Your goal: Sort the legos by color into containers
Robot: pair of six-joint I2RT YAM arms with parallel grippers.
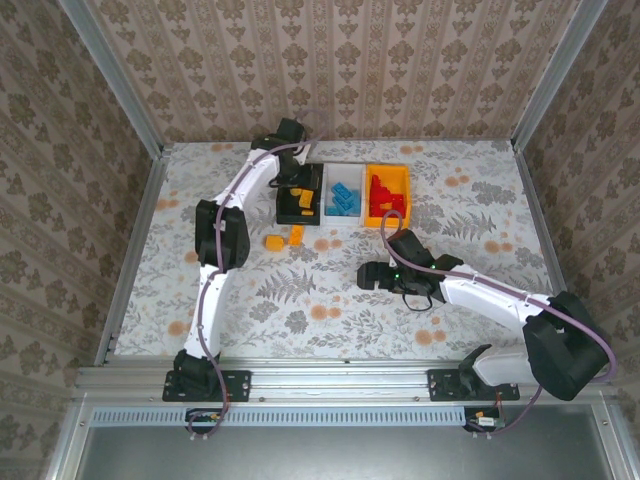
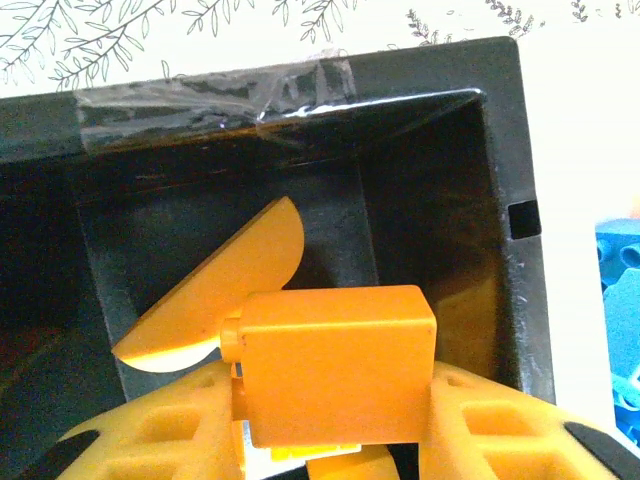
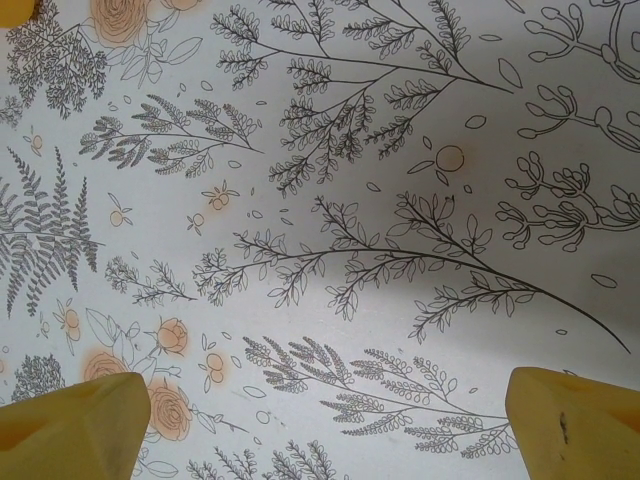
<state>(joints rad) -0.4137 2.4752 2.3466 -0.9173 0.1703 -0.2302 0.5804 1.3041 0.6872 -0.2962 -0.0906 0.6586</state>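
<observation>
— What is the left gripper (image 2: 335, 450) doing over there?
— Its chunky yellow plastic fingers (image 2: 150, 435) are pinching a smooth orange-yellow rectangular plastic brick (image 2: 335, 365) from both sides. It is hovering right over the open black rectangular plastic bin (image 2: 500, 150). A small nub is showing at the brick's left edge.
— Is anything lying inside?
— An orange-yellow half-round plastic piece (image 2: 215, 300) is lying tilted against the dark inside, partly under the held brick. A strip of clear crinkled tape (image 2: 215, 95) is glinting along the bin's far rim.
— And next to it?
— The white rectangular plastic bin (image 1: 345, 173) is sitting just beside it on the right, holding blue studded plastic bricks (image 1: 343, 198). Past that, the orange-yellow rectangular plastic bin (image 1: 396, 176) is holding red plastic bricks (image 1: 385, 202). Two loose orange-yellow plastic bricks (image 1: 272, 242) are lying near the black bin's front, on the matte table cover printed with ferns and orange flowers (image 1: 300, 290).
— What about the right gripper (image 3: 322, 395)?
— Its blunt yellow fingertips (image 3: 75, 430) are standing spread wide and empty. It is hanging over that same printed cover, well apart from the three bins.
</observation>
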